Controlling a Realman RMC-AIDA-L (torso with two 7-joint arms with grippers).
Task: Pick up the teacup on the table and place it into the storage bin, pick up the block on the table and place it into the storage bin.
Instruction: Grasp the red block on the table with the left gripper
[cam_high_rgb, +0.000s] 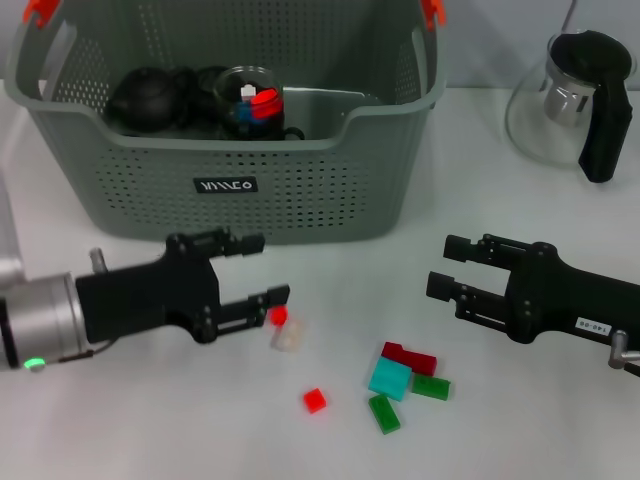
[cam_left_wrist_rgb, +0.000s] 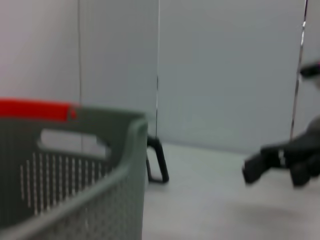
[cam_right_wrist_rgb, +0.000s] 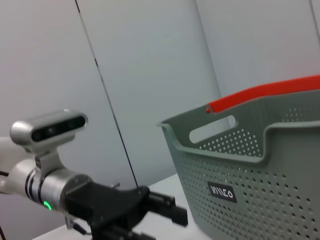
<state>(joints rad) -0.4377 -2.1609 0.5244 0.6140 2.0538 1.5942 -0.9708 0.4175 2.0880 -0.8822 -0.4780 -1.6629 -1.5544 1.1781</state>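
Grey perforated plastic fills the far left of the scene: the storage bin (cam_high_rgb: 300, 190), which already holds dark teaware and a glass cup with a red piece inside. We judge the teacup part done and a block the step in hand.

Just in front of the bin our left claw (cam_high_rgb: 255, 270) hangs over the white desk (cam_high_rgb: 150, 420) with its fingers apart, the nearer fingertip well above a small red block (cam_high_rgb: 278, 315) that touches a pale block (cam_high_rgb: 286, 338). To take it well, we should centre the open fingers over the red one alone, drop straight down, close gently, and leave the pale neighbour undisturbed. Then we lift above the bin's front rim before moving away from us; that wall stands close, so height comes first.

Further right lie a loose red block (cam_high_rgb: 315, 400) and a cluster of teal, green and dark red blocks (cam_high_rgb: 405, 385).

Our right claw (cam_high_rgb: 450, 265) waits beyond them, fingers apart, well apart from the left claw. The glass teapot (cam_high_rgb: 575, 100) stands far right.
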